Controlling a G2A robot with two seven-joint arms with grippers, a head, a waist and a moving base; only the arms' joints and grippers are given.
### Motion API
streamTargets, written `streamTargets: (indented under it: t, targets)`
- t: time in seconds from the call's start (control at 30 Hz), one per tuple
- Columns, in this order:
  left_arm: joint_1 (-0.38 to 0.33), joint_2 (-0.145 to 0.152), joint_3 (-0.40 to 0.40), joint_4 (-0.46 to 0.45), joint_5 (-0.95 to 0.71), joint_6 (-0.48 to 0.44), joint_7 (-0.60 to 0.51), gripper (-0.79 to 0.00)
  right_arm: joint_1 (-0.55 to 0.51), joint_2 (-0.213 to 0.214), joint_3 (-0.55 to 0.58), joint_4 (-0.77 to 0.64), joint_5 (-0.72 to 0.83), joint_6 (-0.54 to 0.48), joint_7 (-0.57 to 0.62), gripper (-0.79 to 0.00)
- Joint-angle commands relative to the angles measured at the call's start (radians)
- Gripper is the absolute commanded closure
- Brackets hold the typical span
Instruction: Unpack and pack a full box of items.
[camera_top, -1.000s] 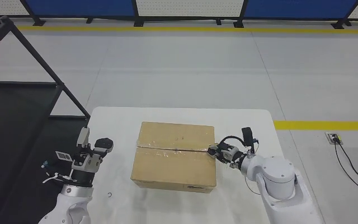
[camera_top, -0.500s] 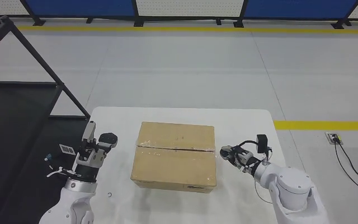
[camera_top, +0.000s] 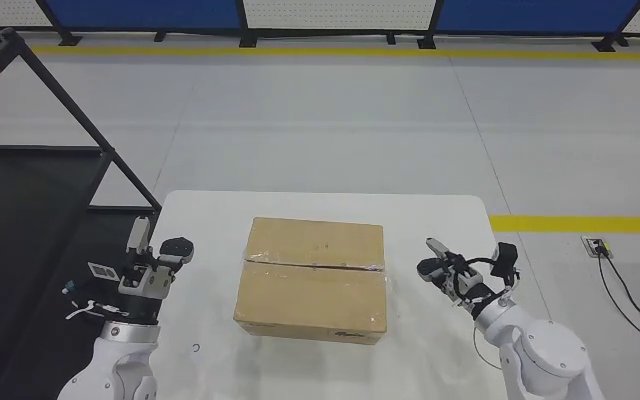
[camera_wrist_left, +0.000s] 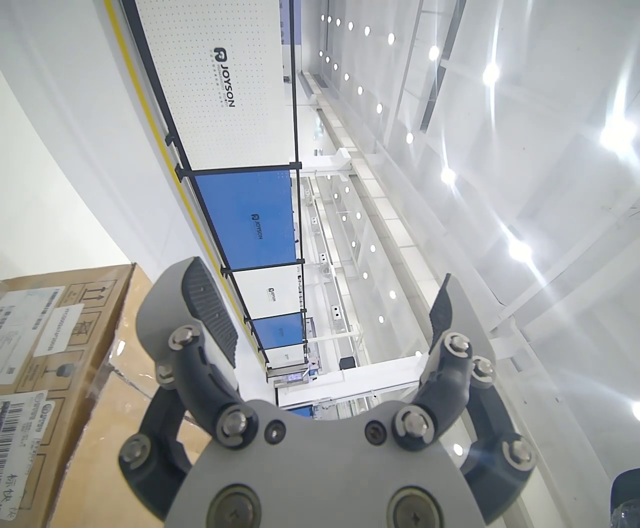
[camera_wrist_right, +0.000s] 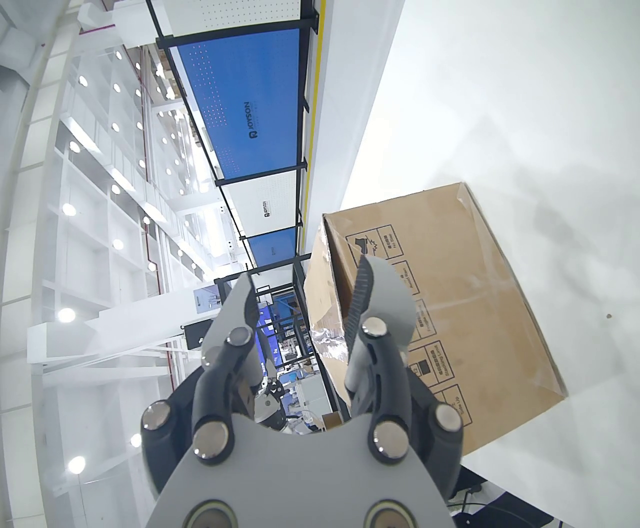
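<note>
A closed brown cardboard box (camera_top: 312, 290) sits in the middle of the white table (camera_top: 430, 215), the clear tape along its seam slit and a dark gap between its top flaps. My left gripper (camera_top: 155, 243) is at the table's left edge, well apart from the box, and points upward. In the left wrist view it (camera_wrist_left: 325, 300) is open and empty, with the labelled side of the box (camera_wrist_left: 65, 350) beside it. My right gripper (camera_top: 428, 256) is a short way off the box's right side. It (camera_wrist_right: 305, 290) is open with nothing between its fingers, and the box (camera_wrist_right: 450, 310) lies beyond it.
A small ring-like object (camera_top: 196, 348) lies on the table near the front left. A black metal frame (camera_top: 80, 130) stands off the table's left side. Bare table surrounds the box on all sides.
My right gripper has drawn back to the right, away from the box's right side at the seam. My left gripper has shifted slightly left. The box has not moved.
</note>
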Motion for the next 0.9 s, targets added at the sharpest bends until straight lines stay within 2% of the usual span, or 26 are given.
streamTargets:
  t: [0.0, 0.17, 0.27, 0.87]
  targets:
    - [0.0, 0.0, 0.0, 0.0, 0.0, 0.0, 0.0, -0.785, 0.0, 0.0, 0.0, 0.0, 0.0, 0.0, 0.0, -0.533]
    - [0.0, 0.0, 0.0, 0.0, 0.0, 0.0, 0.0, -0.785, 0.0, 0.0, 0.0, 0.0, 0.0, 0.0, 0.0, -0.727]
    - [0.0, 0.0, 0.0, 0.0, 0.0, 0.0, 0.0, -0.785, 0.0, 0.0, 0.0, 0.0, 0.0, 0.0, 0.0, -0.775]
    - [0.0, 0.0, 0.0, 0.0, 0.0, 0.0, 0.0, -0.784, 0.0, 0.0, 0.0, 0.0, 0.0, 0.0, 0.0, -0.785]
